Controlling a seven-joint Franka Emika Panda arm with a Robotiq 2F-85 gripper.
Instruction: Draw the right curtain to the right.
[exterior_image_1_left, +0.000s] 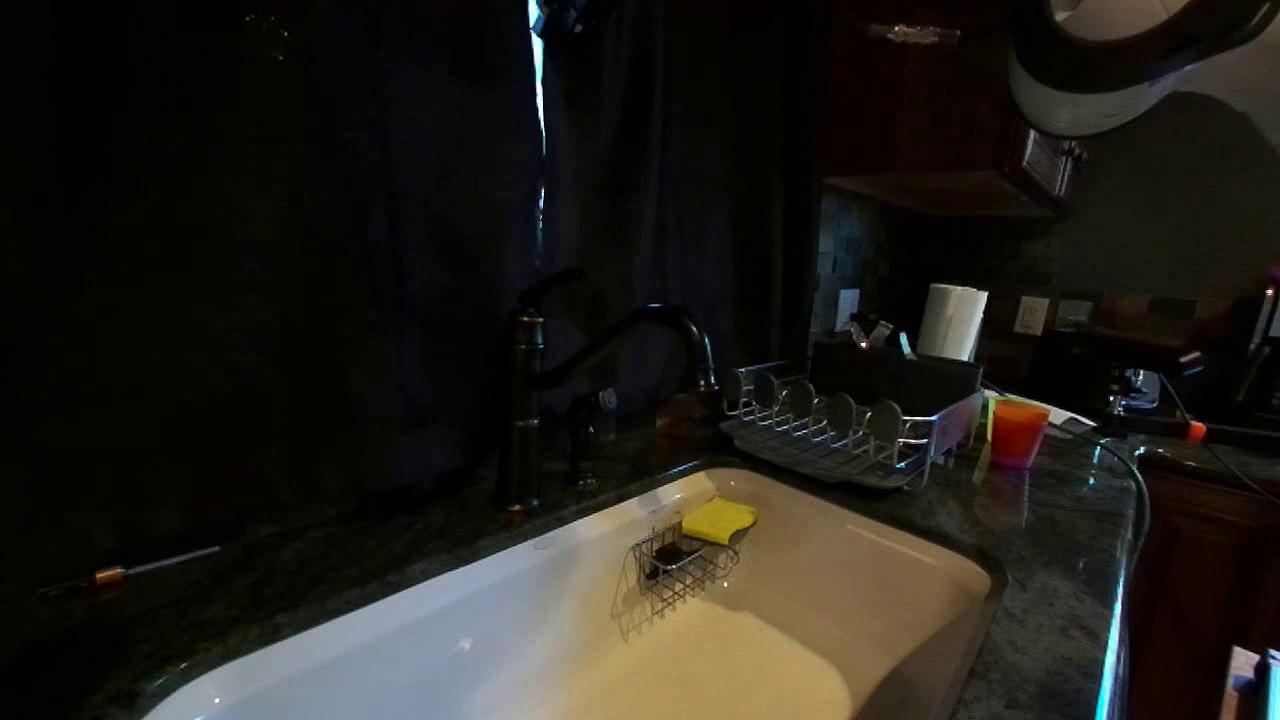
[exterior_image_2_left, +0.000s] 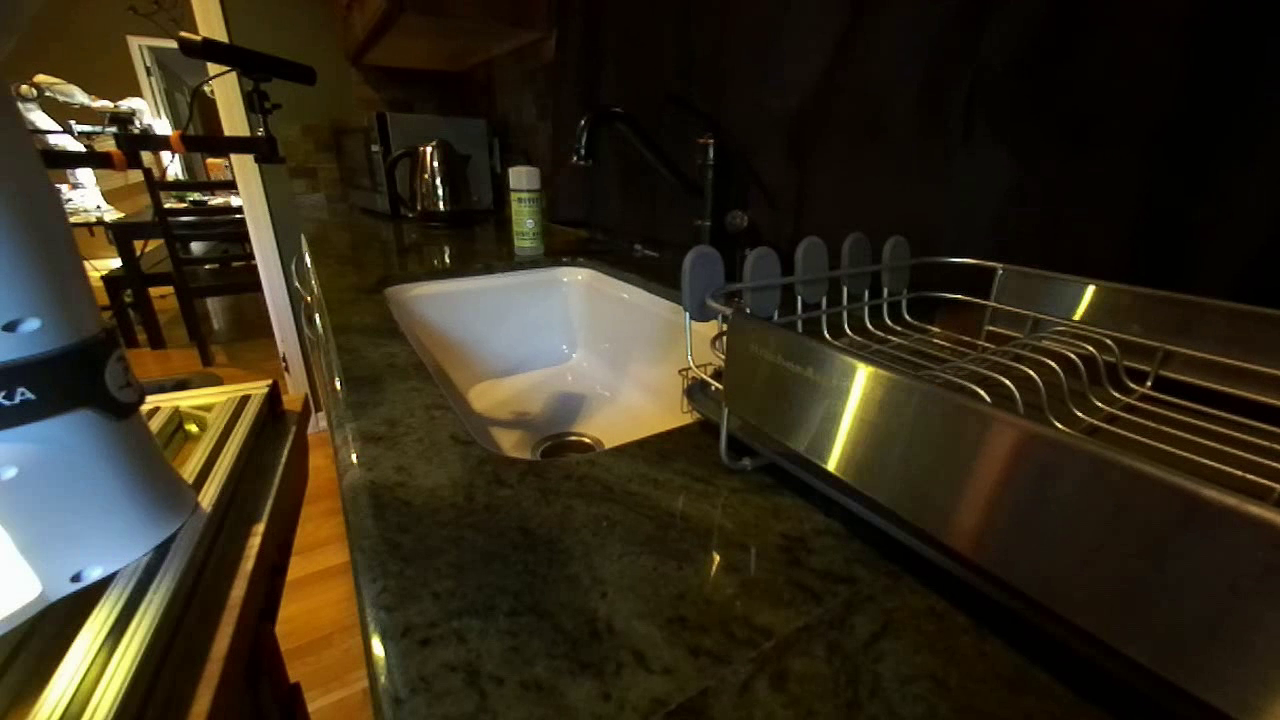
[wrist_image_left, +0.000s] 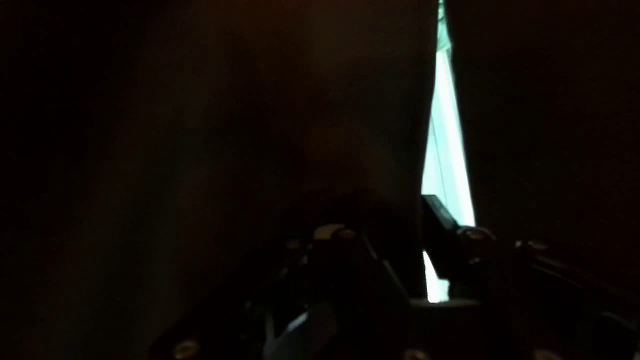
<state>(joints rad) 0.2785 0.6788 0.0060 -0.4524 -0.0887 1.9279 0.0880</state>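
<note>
The right curtain (exterior_image_1_left: 690, 190) is a narrow, very dark panel with vertical folds. It hangs behind the faucet, right of a thin bright gap. The wide dark curtain (exterior_image_1_left: 300, 220) hangs left of that gap. My gripper (exterior_image_1_left: 563, 18) is at the top edge of this exterior view, beside the gap. The wrist view appears upside down, with the right curtain (wrist_image_left: 300, 125) left of the bright gap. There my gripper (wrist_image_left: 394, 225) has its fingers apart. One fingertip shows against the gap, and the dark fabric edge appears between the fingers. Contact is too dark to tell.
A black faucet (exterior_image_1_left: 527, 420) stands below the gap behind the white sink (exterior_image_1_left: 330, 640). A dish rack (exterior_image_1_left: 850, 440), an orange cup (exterior_image_1_left: 1017, 432) and a paper towel roll (exterior_image_1_left: 952, 320) stand to the right. A cabinet (exterior_image_1_left: 930, 130) hangs beside the curtain. A green canister (exterior_image_2_left: 527, 215) stands beyond the sink.
</note>
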